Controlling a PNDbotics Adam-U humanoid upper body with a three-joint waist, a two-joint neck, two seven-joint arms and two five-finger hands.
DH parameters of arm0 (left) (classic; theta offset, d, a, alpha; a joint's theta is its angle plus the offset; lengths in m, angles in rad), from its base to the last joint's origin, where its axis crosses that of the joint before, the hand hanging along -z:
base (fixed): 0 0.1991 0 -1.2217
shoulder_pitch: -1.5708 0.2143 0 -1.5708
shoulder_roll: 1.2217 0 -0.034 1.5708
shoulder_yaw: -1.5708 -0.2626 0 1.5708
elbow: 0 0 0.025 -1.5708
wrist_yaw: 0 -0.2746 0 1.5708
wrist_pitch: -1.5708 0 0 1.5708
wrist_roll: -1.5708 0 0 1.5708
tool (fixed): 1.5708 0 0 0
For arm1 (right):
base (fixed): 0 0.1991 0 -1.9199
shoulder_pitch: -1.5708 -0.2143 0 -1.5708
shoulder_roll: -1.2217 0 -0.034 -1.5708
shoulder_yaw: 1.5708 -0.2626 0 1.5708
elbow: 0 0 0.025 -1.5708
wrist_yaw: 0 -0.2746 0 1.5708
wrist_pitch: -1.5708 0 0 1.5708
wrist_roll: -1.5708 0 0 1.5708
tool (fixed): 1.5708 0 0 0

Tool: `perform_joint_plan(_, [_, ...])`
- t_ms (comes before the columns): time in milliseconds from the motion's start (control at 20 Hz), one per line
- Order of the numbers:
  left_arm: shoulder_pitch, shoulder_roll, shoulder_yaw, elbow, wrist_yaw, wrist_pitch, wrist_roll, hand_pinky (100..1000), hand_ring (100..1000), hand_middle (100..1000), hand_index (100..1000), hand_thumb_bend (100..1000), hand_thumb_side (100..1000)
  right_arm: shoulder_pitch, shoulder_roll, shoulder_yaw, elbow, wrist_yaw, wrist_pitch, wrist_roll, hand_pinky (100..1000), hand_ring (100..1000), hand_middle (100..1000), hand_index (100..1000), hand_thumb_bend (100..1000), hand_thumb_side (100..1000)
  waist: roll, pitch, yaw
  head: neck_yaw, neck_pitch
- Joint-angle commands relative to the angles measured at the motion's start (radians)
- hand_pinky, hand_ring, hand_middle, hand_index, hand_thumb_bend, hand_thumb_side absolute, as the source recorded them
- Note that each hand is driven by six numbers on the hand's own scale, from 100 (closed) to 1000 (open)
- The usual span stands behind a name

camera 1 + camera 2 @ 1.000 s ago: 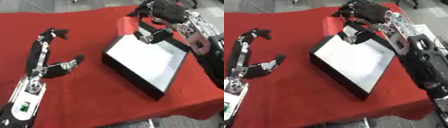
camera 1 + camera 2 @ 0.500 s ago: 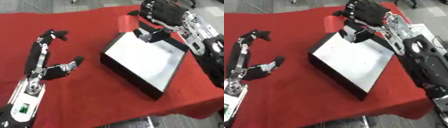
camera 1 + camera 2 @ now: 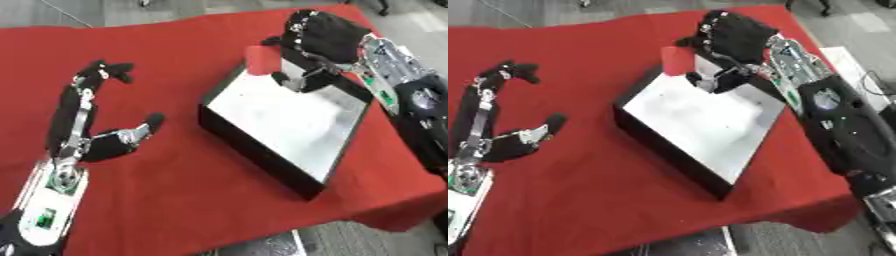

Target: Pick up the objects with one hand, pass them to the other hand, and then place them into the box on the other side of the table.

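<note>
A shallow black box (image 3: 254,145) with a white floor lies askew on the red cloth, right of centre. My right hand (image 3: 322,34) hovers over the box's far corner with its fingers curled. A red block (image 3: 262,60), the same colour as the cloth, hangs from its fingertips and covers that corner of the box. The thumb (image 3: 302,80) points down over the white floor. At the left, my left hand (image 3: 98,145) hovers over the cloth, open, with fingers (image 3: 103,70) stretched away and thumb out to the right. It holds nothing.
The red cloth (image 3: 175,200) covers the table, and its front edge drops off at the lower right. Grey floor shows beyond the far edge and at the right. My right forearm (image 3: 824,100) runs along the box's right side.
My right hand has shifted down and slightly to the right over the box's far corner, still holding the red block. The left hand and the box have not moved.
</note>
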Motion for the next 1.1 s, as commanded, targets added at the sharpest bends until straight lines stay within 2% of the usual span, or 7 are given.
perform_joint_plan(50, [-0.011, 0.007, -0.003, -0.006, -0.004, -0.001, -0.002, 964, 751, 571, 791, 595, 657, -0.017, -0.036, -0.01, 0.033, 0.052, -0.01, -0.017, 700, 576, 317, 487, 274, 677, 0.012, -0.042, -0.002, -0.004, 0.0])
perform_joint_plan(350, [-0.009, 0.006, -0.002, -0.002, -0.005, -0.002, -0.003, 965, 752, 572, 792, 595, 658, -0.019, -0.034, -0.013, 0.065, 0.151, -0.043, -0.027, 732, 698, 568, 691, 385, 715, 0.012, -0.042, -0.003, -0.005, 0.003])
perform_joint_plan(450, [-0.009, 0.005, -0.002, -0.002, -0.005, -0.002, -0.002, 965, 752, 572, 792, 595, 658, -0.02, -0.032, -0.015, 0.072, 0.173, -0.048, -0.033, 732, 698, 568, 691, 385, 715, 0.012, -0.043, -0.003, -0.005, 0.004])
perform_joint_plan(500, [-0.009, 0.005, -0.002, -0.001, -0.005, -0.002, -0.003, 966, 752, 575, 792, 593, 660, -0.019, -0.034, -0.015, 0.075, 0.188, -0.052, -0.031, 815, 894, 867, 888, 450, 743, 0.011, -0.043, -0.003, -0.003, 0.003])
perform_joint_plan(850, [-0.009, 0.006, -0.001, -0.003, -0.002, -0.001, -0.003, 965, 753, 577, 792, 594, 656, -0.018, -0.033, -0.03, 0.069, 0.246, -0.053, -0.031, 851, 1000, 994, 985, 434, 765, 0.009, -0.044, -0.001, 0.0, 0.001])
perform_joint_plan(900, [-0.009, 0.006, -0.001, -0.004, -0.001, -0.002, -0.003, 964, 753, 578, 792, 594, 654, -0.017, -0.033, -0.032, 0.068, 0.24, -0.053, -0.031, 858, 1000, 1000, 996, 437, 715, 0.009, -0.045, -0.002, 0.0, 0.002])
perform_joint_plan(1100, [-0.007, 0.008, -0.002, -0.007, -0.004, -0.004, -0.002, 963, 753, 578, 792, 594, 655, -0.014, -0.039, -0.046, 0.065, 0.155, -0.1, -0.011, 896, 1000, 983, 1000, 462, 784, 0.007, -0.045, -0.001, 0.001, 0.002])
